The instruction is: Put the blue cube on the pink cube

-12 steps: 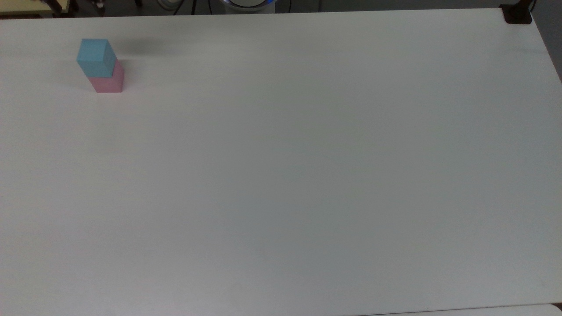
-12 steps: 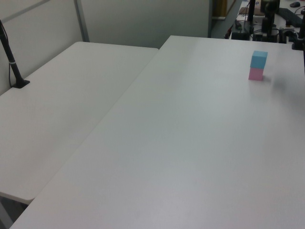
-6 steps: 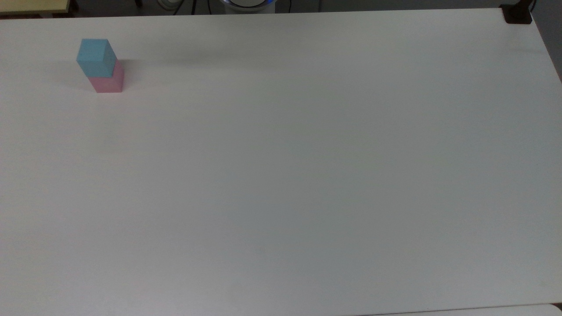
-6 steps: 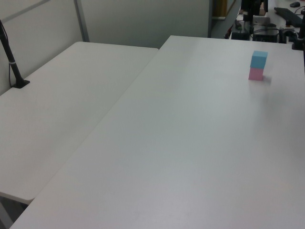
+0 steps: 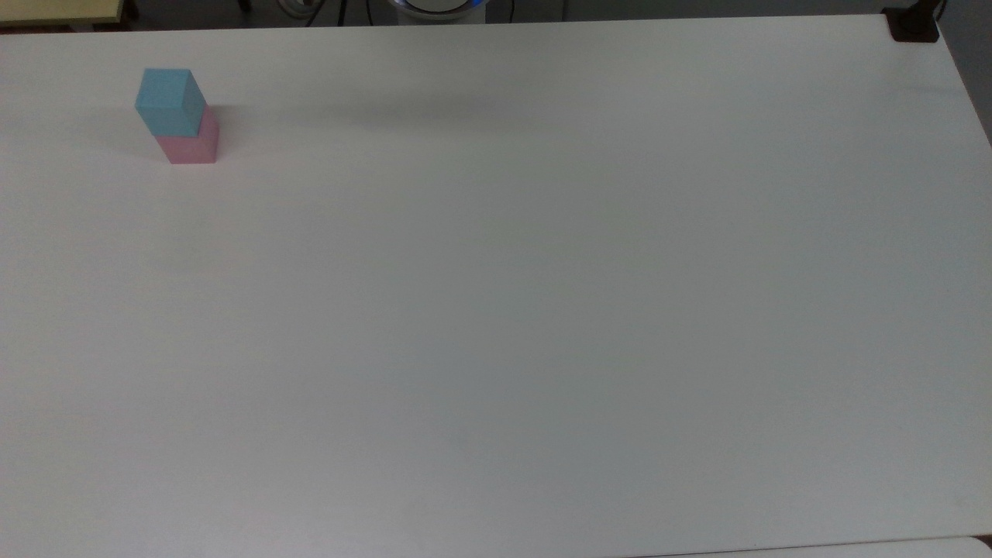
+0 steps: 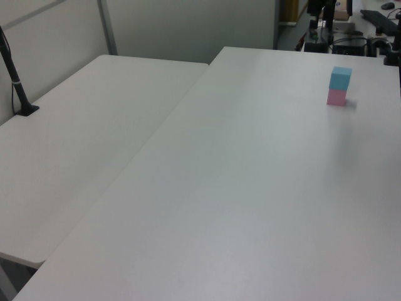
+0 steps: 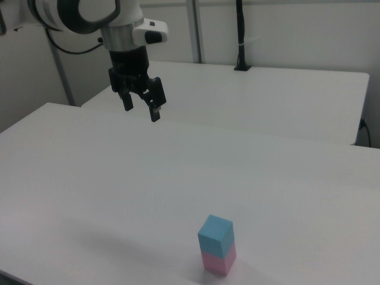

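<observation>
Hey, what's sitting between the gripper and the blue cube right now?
Nothing: in the right view, only bare white table lies between the open gripper, hanging above it, and the blue cube stacked on the pink cube.

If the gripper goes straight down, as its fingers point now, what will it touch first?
Probably the bare white table. The open gripper hangs high above it, and the blue cube on the pink cube stands well aside, though depth is unclear.

Blue cube (image 5: 168,101) atop pink cube (image 5: 194,144)

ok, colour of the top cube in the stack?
Light blue: the blue cube sits on the pink cube. Clearest in the top view.
</observation>
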Motion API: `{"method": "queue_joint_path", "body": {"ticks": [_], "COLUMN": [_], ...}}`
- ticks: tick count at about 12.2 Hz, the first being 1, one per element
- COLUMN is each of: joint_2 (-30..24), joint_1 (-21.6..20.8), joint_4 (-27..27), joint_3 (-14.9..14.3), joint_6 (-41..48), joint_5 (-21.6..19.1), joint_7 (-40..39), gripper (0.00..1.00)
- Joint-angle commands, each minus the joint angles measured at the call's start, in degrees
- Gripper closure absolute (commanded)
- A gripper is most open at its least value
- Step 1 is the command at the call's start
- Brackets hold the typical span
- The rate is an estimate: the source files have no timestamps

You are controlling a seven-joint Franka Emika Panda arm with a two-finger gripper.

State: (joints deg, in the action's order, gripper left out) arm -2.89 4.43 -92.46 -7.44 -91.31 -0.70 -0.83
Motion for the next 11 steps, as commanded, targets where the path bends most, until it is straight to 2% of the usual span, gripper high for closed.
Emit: {"method": "queue_joint_path", "body": {"ticks": [1,4,8,11], "joint_2": [1.7,3.3,2.9,2.9], "joint_1": [-3.8,-3.6,-3.6,-3.7], "joint_4": [0.8,1.7,2.0,2.0], "joint_3": [-0.3,1.9,2.0,2.0], "joint_6": [-1.0,-1.8,-0.6,0.9], "joint_5": [4.0,4.7,4.8,4.7], "joint_7": [0.4,5.0,3.8,-0.2], "gripper": [0.00,0.00,0.00,0.00]}}
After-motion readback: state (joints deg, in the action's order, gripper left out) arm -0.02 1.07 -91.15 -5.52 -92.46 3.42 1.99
